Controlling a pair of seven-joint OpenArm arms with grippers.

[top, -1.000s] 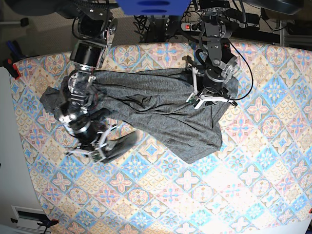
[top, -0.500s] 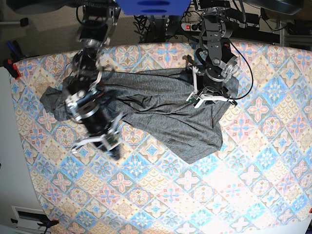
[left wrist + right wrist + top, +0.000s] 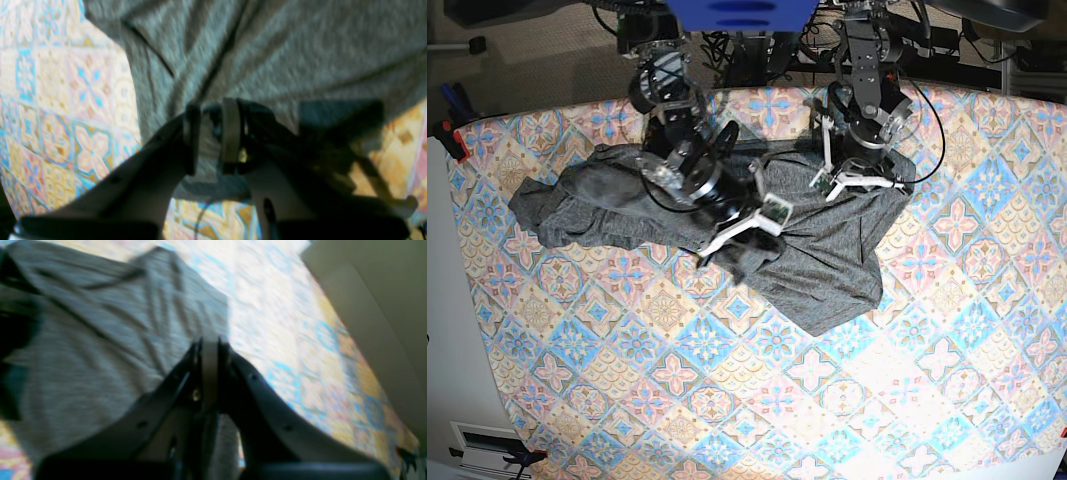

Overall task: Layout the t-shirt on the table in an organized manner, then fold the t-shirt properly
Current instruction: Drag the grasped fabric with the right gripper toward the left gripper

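While the t-shirt (image 3: 727, 215) lies bunched near the table's (image 3: 947, 390) far edge, the left gripper (image 3: 209, 133) is part open and empty and the right gripper (image 3: 745, 262), pressed together and empty, hovers above it. Pulling one-handed could drag the heap further askew.

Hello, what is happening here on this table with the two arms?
Two robot arms are laying out a grey t-shirt on the patterned table. The shirt lies bunched and wrinkled, not yet flat. The left claw is part open and empty above the fabric near the shirt's edge. The right claw is shut and empty, hovering over the shirt's middle.
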